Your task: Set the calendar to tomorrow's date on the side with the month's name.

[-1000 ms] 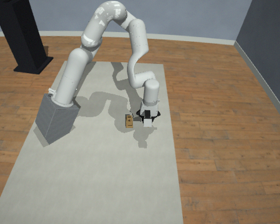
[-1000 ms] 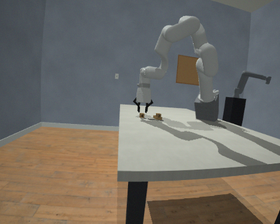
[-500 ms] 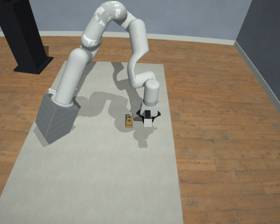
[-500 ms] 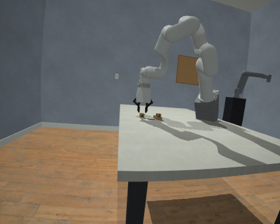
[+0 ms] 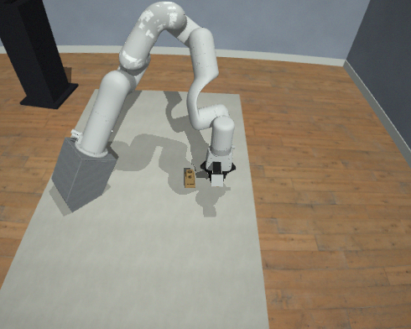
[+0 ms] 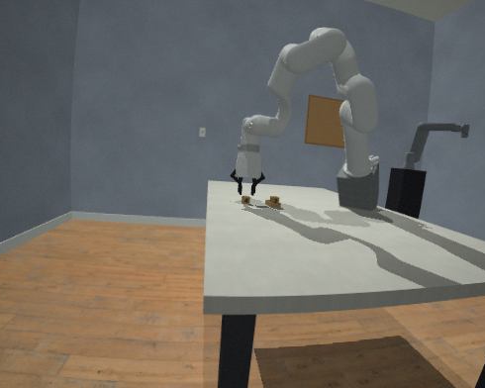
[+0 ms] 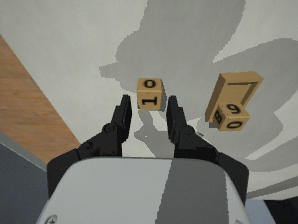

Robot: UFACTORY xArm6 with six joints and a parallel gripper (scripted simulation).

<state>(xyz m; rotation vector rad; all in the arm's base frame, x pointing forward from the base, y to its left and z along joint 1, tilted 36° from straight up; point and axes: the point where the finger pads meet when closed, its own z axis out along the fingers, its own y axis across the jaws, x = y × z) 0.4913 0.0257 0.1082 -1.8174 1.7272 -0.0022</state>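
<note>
A wooden cube [image 6: 245,200] [image 7: 150,93] lies loose on the table beside the tray. The wrist view shows a 1 and a 0 on it, the exterior view a 4; in the top view the gripper hides it. My gripper [image 5: 217,179] [image 6: 246,193] [image 7: 149,104] is partly open and empty, above this cube with a finger to each side. The wooden tray [image 5: 189,185] [image 7: 219,96] lies on the table. A second cube [image 5: 189,172] [image 6: 275,199] [image 7: 231,118] is at one end of it, showing an 8, a 0 and a 9 or 6 in the wrist view. Whether it stands flat and the month's name cannot be made out.
The loose cube and tray are near one long edge of the pale table [image 5: 137,252] [image 6: 291,267]. The arm's grey base block [image 5: 85,176] [image 6: 357,193] stands near the opposite edge. A black pedestal [image 5: 37,54] [image 6: 406,190] stands on the floor beyond the table.
</note>
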